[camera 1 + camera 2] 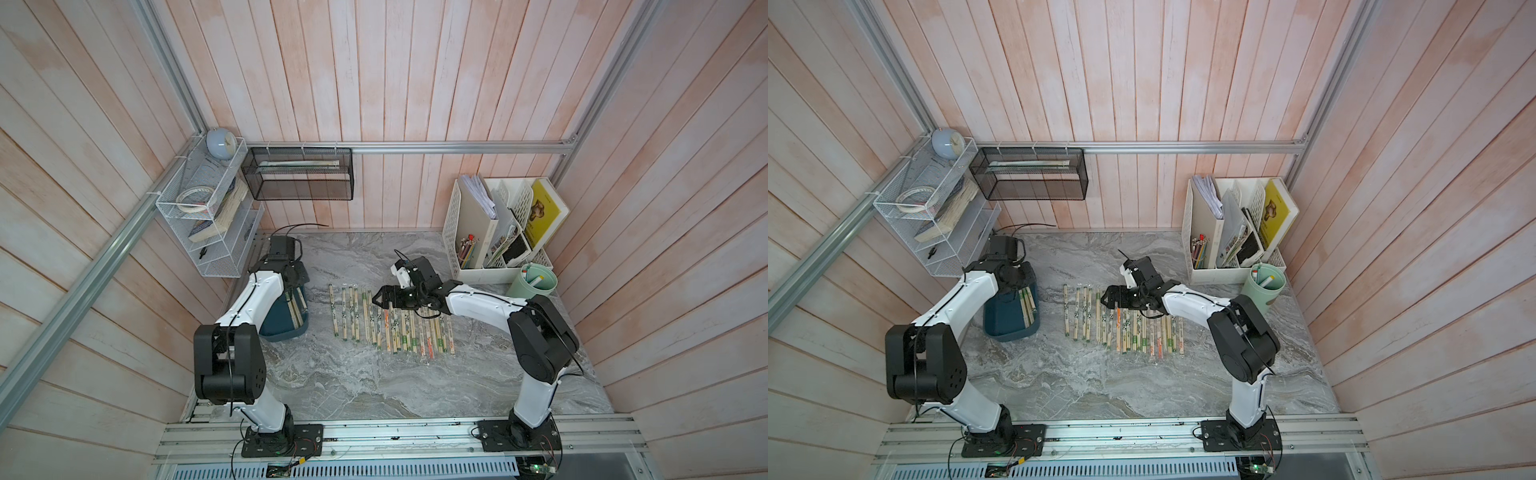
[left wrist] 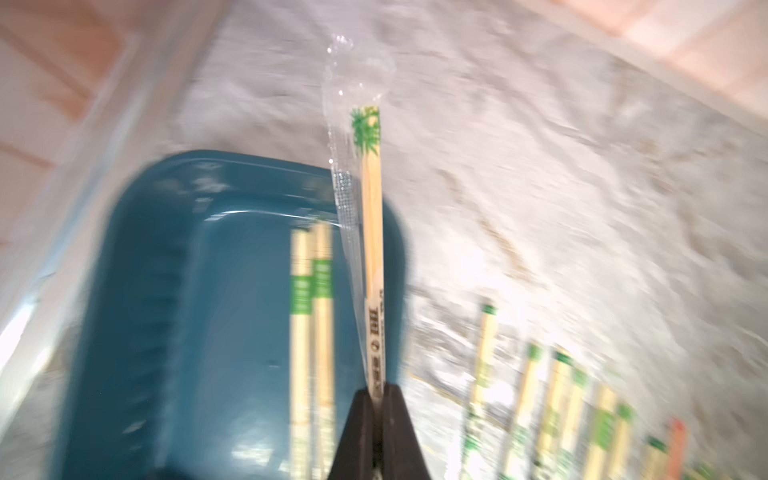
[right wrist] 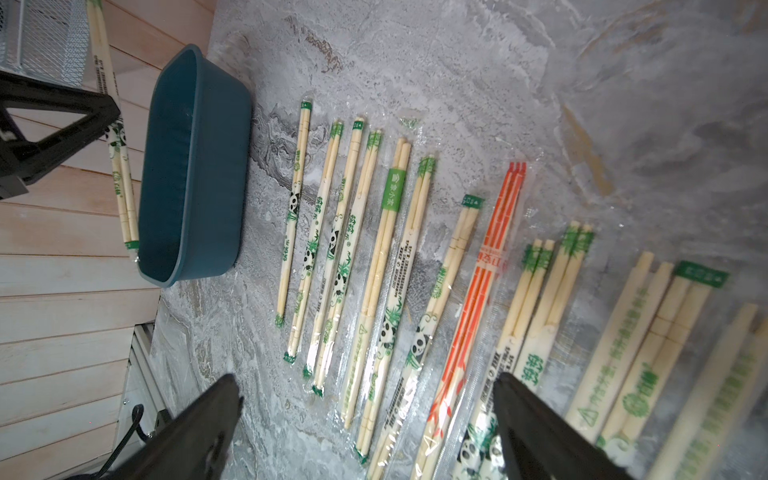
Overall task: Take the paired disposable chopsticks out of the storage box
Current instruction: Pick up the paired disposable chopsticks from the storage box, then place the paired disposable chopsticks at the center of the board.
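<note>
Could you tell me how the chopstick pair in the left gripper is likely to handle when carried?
Probably stiff: the held pair juts straight from the left gripper. Its clear sleeve looks loose and glossy, so it may slip. Likely light, being so thin.

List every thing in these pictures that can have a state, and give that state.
left gripper, shut on one chopstick pair.
right gripper, open, above the laid-out row.
chopstick pair, raised, in its clear sleeve.
box, upright, some pairs still inside.
row of chopsticks, flat on the table, side by side.
cup, upright, holding pens.
</note>
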### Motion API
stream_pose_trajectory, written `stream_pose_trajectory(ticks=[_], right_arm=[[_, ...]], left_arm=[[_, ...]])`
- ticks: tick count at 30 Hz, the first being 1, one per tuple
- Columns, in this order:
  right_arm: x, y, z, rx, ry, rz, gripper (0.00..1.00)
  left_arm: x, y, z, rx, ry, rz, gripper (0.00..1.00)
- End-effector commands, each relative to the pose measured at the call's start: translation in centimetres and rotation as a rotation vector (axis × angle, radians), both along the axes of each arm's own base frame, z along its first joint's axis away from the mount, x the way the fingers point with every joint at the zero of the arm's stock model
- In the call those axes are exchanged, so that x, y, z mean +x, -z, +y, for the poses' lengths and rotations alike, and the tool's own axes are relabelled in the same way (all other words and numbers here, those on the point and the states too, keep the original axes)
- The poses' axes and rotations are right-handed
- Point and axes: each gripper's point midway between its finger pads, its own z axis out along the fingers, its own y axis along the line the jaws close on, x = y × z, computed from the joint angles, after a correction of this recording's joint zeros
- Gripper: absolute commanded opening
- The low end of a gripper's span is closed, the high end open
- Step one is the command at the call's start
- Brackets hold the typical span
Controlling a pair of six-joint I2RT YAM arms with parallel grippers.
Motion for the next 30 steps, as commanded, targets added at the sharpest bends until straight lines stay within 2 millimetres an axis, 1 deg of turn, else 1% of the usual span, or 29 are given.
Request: stream_pose_trajectory(ticks=[1,2,4,7,10,13,14,16,18,19,21,22,23,25,26,27,28,30], right_arm=[[-0.3,0.7,-0.4,-0.004,-0.003,0.012,0.97],[-0.3,0.6,-0.5,-0.003,-0.001,0.01,0.97],[-0.4,0.6,-0.7,-0.005,0.002,0.008,0.97],[-0.5,0.7,-1.1,-0.008,0.008,0.008,0.97],[-0.6,0.7,-1.4,-0.009,0.014,0.009,0.97],[-0.7,0.8,-1.6,-0.01,0.017,0.009,0.97],[-0.7,0.9,-1.6,-0.01,0.017,0.011,0.97],[-0.7,0.8,-1.6,-0.01,0.017,0.01,0.97],[-0.7,0.8,-1.6,-0.008,0.015,0.011,0.97],[-0.7,0.9,-1.6,-0.008,0.016,0.012,0.97],[-0.6,0.8,-1.5,-0.008,0.014,0.01,0.97],[-0.6,0.7,-1.5,-0.008,0.013,0.01,0.97],[-0.5,0.8,-1.5,-0.009,0.014,0.009,0.97],[-0.6,0.7,-1.4,-0.006,0.011,0.009,0.97],[-0.6,0.7,-1.4,-0.004,0.009,0.009,0.97],[-0.6,0.7,-1.4,-0.003,0.008,0.009,0.97],[-0.5,0.7,-1.3,-0.002,0.008,0.009,0.97],[-0.5,0.6,-1.2,0.003,0.005,0.01,0.97]], left_arm=[[-0.5,2.5,-2.9,-0.023,0.054,0.063,0.0],[-0.6,3.5,-3.6,-0.023,0.071,0.083,0.0],[-0.7,5.3,-4.6,-0.018,0.091,0.117,0.0],[-1.0,7.7,-5.5,-0.008,0.11,0.159,0.0],[-1.4,9.4,-5.7,-0.008,0.114,0.19,0.0],[-1.7,10.3,-6.0,-0.011,0.123,0.203,0.0],[-1.8,10.4,-6.3,-0.018,0.134,0.203,0.06],[-1.8,10.3,-6.6,-0.022,0.14,0.199,0.34],[-1.5,9.1,-6.7,-0.029,0.14,0.167,0.45],[-1.2,7.9,-6.6,-0.027,0.133,0.133,0.52],[-0.7,5.4,-5.6,0.004,0.098,0.07,0.66],[-0.5,4.1,-4.6,0.018,0.065,0.04,0.73],[-0.4,3.1,-3.2,0.023,0.028,0.017,0.74],[-0.6,2.1,-0.1,0.034,-0.055,0.002,0.74],[-0.8,2.1,1.7,0.034,-0.098,0.005,0.74],[-1.1,2.3,3.1,0.034,-0.129,0.017,0.73],[-1.5,2.8,4.5,0.03,-0.162,0.037,0.69],[-2.0,4.0,6.4,0.023,-0.199,0.071,0.61]])
